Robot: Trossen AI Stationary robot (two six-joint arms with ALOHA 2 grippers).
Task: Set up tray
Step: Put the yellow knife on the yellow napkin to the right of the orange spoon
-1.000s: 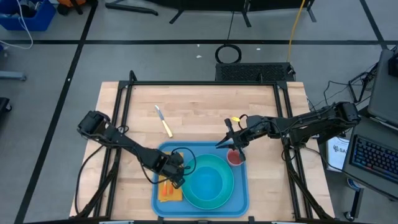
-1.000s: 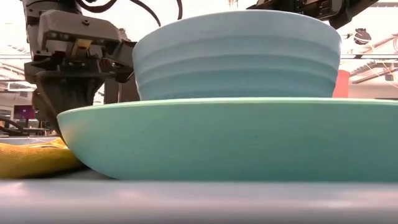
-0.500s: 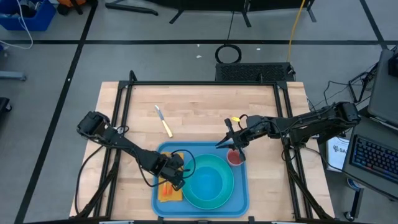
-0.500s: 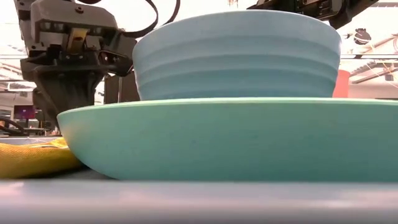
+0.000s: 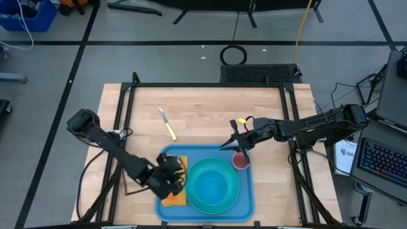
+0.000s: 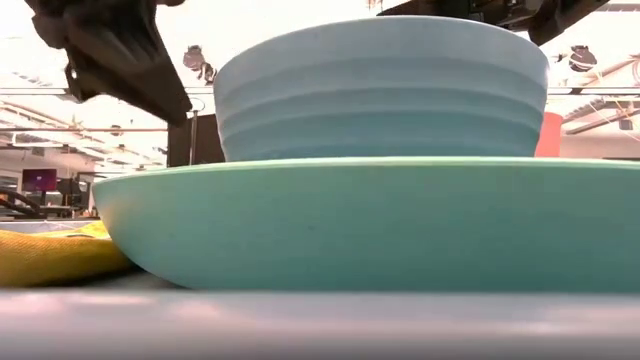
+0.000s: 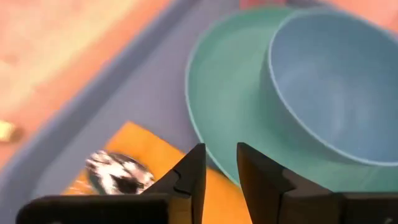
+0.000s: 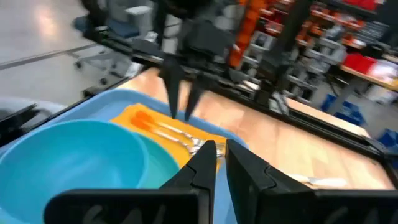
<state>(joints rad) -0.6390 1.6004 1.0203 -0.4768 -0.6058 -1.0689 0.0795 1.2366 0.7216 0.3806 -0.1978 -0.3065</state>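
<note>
The light-blue tray [image 5: 245, 203] sits at the near edge of the wooden table [image 5: 203, 108], roughly in the middle. On it rests a round turquoise plate [image 5: 229, 197] with a pale blue bowl [image 5: 210, 187] set inside it; from table height the bowl [image 6: 380, 90] rises well above the plate's rim [image 6: 370, 225]. On the tray's left end lies an orange napkin [image 5: 175, 197], with a metal fork and spoon on top of it (the spoon's bowl end shows as a blurred silver shape in the left wrist view). A red cup [image 5: 241, 161] stands in the tray's far right corner.

The left gripper [image 5: 172, 181] hangs over the tray's left end, above the napkin and just beside the plate. Its fingers [image 7: 189, 177] stand a narrow gap apart with nothing between them. The right gripper [image 5: 236, 145] is at the tray's far edge, just beside the red cup; its fingers [image 8: 202, 163] are nearly together and hold nothing.

A knife with a yellow handle [image 5: 168, 123] lies on the bare table, well apart from the tray, toward the far left.
</note>
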